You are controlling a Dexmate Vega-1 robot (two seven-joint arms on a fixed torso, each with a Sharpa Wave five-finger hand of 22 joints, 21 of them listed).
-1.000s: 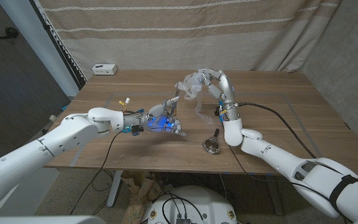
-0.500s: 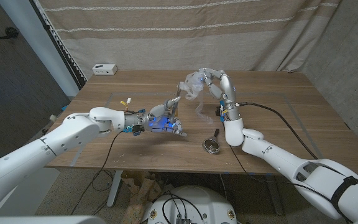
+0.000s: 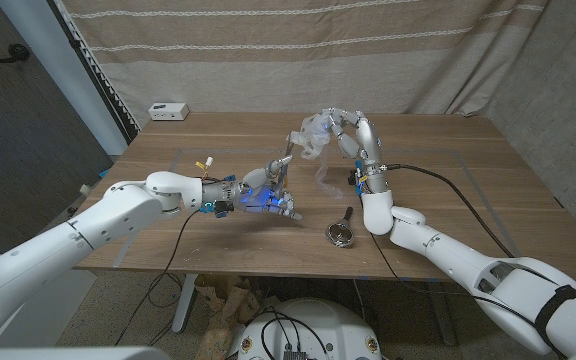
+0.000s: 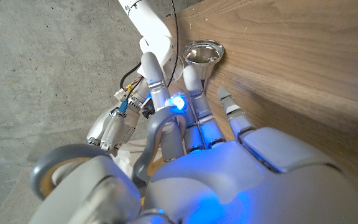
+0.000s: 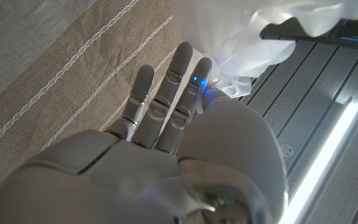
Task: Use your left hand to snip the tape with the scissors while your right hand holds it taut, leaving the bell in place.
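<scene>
My left hand (image 3: 261, 193) hovers over the table's middle and grips the grey-handled scissors (image 3: 280, 165), blades angled up toward the tape. The scissors' handle loop (image 4: 161, 132) sits among its fingers. My right hand (image 3: 352, 135) is raised above the table and holds a crumpled wad of clear tape (image 3: 311, 135); a loose strip (image 3: 324, 177) hangs down from it. The tape (image 5: 261, 45) bunches past the right hand's fingertips (image 5: 190, 68). The scissor tips sit just left of the wad. A silver bell (image 3: 340, 232) lies on the table near the front edge, below my right forearm, with its shiny mouth (image 4: 202, 52) showing.
A small white box (image 3: 168, 110) sits at the table's back left corner. A black cable (image 3: 448, 190) runs from my right wrist across the table's right side. A beige curtain (image 3: 298, 50) hangs behind the table (image 3: 448, 150).
My right hand has shifted slightly to the right with the tape. The left hand and scissors have barely moved, and the bell lies where it was.
</scene>
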